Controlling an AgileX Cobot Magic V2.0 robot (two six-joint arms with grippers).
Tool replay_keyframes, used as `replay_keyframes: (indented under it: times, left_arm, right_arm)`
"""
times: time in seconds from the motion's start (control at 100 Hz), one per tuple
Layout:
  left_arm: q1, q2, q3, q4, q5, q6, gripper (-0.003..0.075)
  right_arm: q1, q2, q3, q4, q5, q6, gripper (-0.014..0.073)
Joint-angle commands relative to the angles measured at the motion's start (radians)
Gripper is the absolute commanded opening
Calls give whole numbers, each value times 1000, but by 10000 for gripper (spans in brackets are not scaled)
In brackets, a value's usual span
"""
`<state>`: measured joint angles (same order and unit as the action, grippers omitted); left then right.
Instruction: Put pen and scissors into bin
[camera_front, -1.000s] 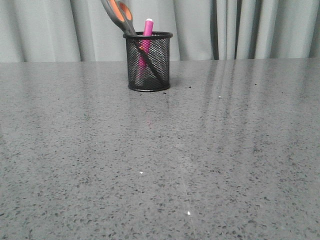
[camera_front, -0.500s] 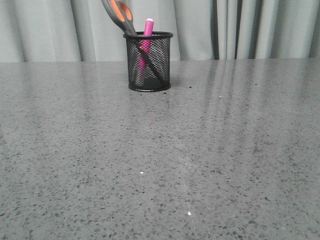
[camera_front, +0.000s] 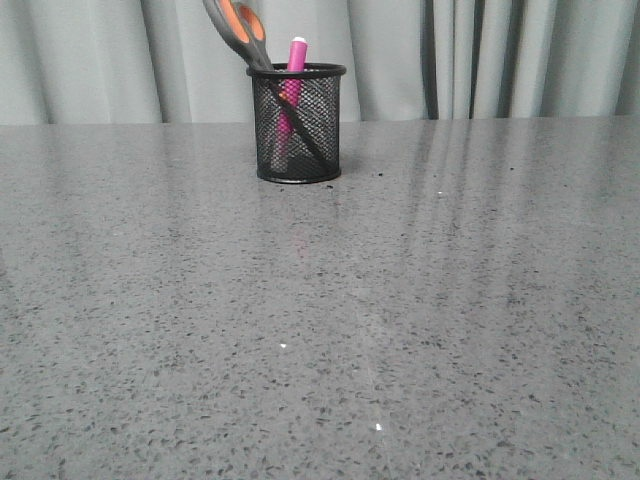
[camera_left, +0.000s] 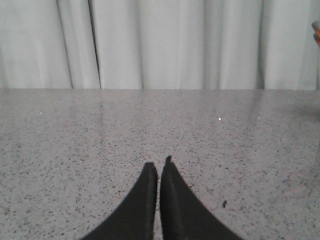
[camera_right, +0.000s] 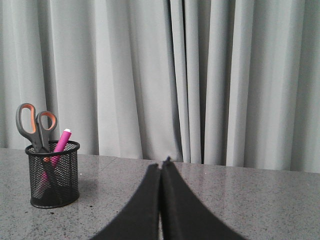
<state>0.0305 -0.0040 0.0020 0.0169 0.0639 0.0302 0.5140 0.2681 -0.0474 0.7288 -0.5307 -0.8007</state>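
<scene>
1. Pale grey-green pleated curtains (camera_front: 500, 60) hang along the back of the room, behind a grey speckled stone-look bench (camera_front: 320, 330) that shines a little under the light.
2. Toward the far side of the bench, left of centre in the front view, stands the small black wire-mesh cylindrical bin (camera_front: 297, 122), upright on its solid base.
3. Inside the bin are the long scissors with grey handles lined in orange (camera_front: 240, 30), blades down, leaning so the handles rise above the rim to the left.
4. The short magenta-pink marker pen (camera_front: 293, 72) stands in the bin just beside the scissors, its tip poking above the rim.
5. The right wrist view shows the same bin (camera_right: 52, 174), scissors (camera_right: 34, 125) and pen (camera_right: 61, 142), well apart from the black right gripper (camera_right: 160, 165), whose jaws are pressed together on nothing.
6. The black left gripper (camera_left: 159, 167) sits low over bare bench, its jaws fully shut, holding nothing.
</scene>
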Motion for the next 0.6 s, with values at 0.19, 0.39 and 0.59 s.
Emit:
replay_keyframes:
  times: [0.19, 0.39, 0.59]
  left_arm:
    - [3, -34, 45, -17, -85, -21, -19]
    - [5, -32, 45, -41, -75, -21, -19]
    - [5, -32, 45, -41, -75, -21, -19]
  right_arm:
    - [-8, 7, -26, -26, -64, -12, -75]
    - [-8, 7, -26, -26, -64, -12, -75]
    - [-8, 7, -26, -26, -64, -12, -75]
